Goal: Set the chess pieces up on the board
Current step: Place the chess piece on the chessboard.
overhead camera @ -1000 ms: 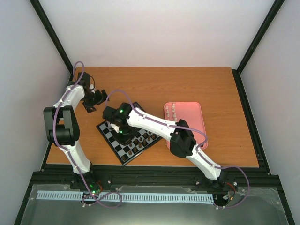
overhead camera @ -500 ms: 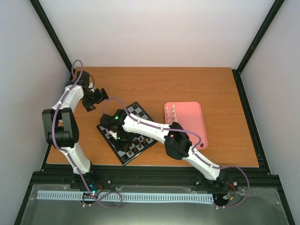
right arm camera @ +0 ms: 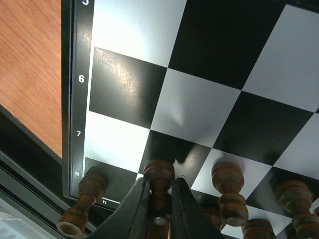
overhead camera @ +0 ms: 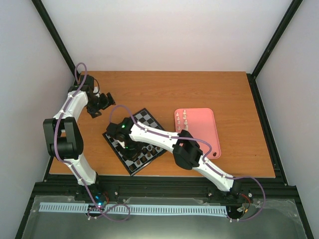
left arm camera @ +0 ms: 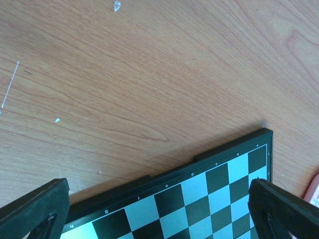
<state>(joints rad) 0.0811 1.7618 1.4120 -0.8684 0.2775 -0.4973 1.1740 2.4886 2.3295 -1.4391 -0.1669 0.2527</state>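
Gripping a dark brown chess piece (right arm camera: 159,172) in right jaws, other brown pieces (right arm camera: 228,184) just beside on the board (right arm camera: 199,109). Hovering with left jaws wide apart, empty, over the table (left arm camera: 124,74).

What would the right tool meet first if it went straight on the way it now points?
The right tool, shut on a brown piece, would probably meet the board first, piece touching a black square near the rim. Depth is unclear.

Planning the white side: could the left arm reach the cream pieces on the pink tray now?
Probably not cleanly. The left pincer hangs beyond the board at far left, and the right arm lies across it, between that pincer and the cream pieces on the tray.
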